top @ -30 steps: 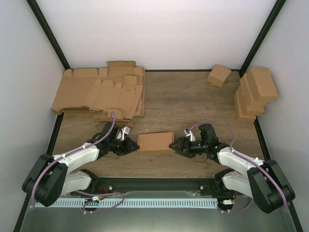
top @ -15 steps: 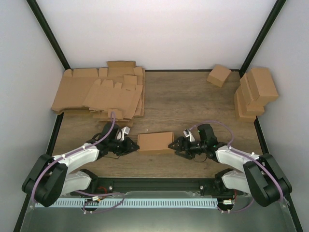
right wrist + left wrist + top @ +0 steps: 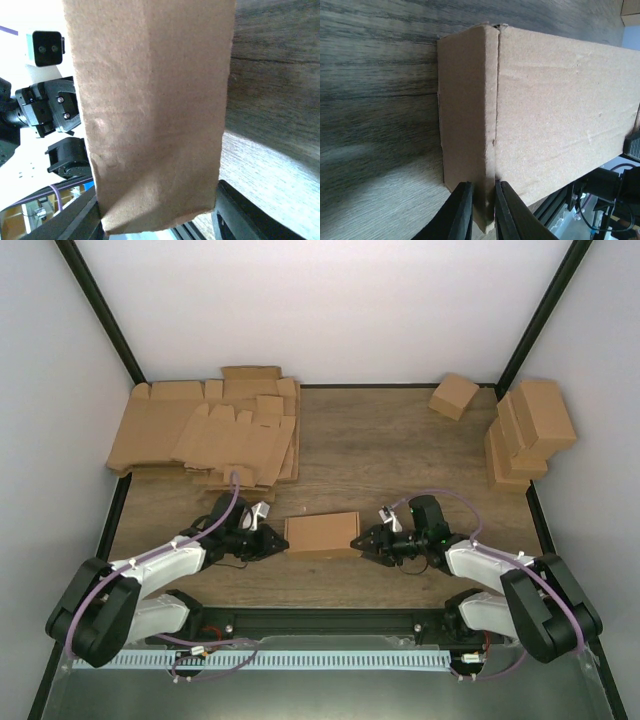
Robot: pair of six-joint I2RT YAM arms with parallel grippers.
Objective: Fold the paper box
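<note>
The brown paper box (image 3: 322, 534) lies closed on the wooden table between my two arms. My left gripper (image 3: 272, 542) is at its left end. In the left wrist view that gripper (image 3: 482, 187) is shut on the thin cardboard edge at the near corner of the box (image 3: 560, 100). My right gripper (image 3: 362, 542) is at the right end. In the right wrist view the box (image 3: 155, 100) fills the gap of that gripper (image 3: 157, 212), and a black finger (image 3: 235, 215) presses against each side wall.
A pile of flat unfolded cardboard blanks (image 3: 210, 435) lies at the back left. Folded boxes are stacked at the back right (image 3: 530, 430), with a single box (image 3: 453, 395) beside them. Black frame posts and white walls bound the table.
The right gripper's jaws have come in from wide open onto the sides of the box's right end. The left gripper and the box have not moved.
</note>
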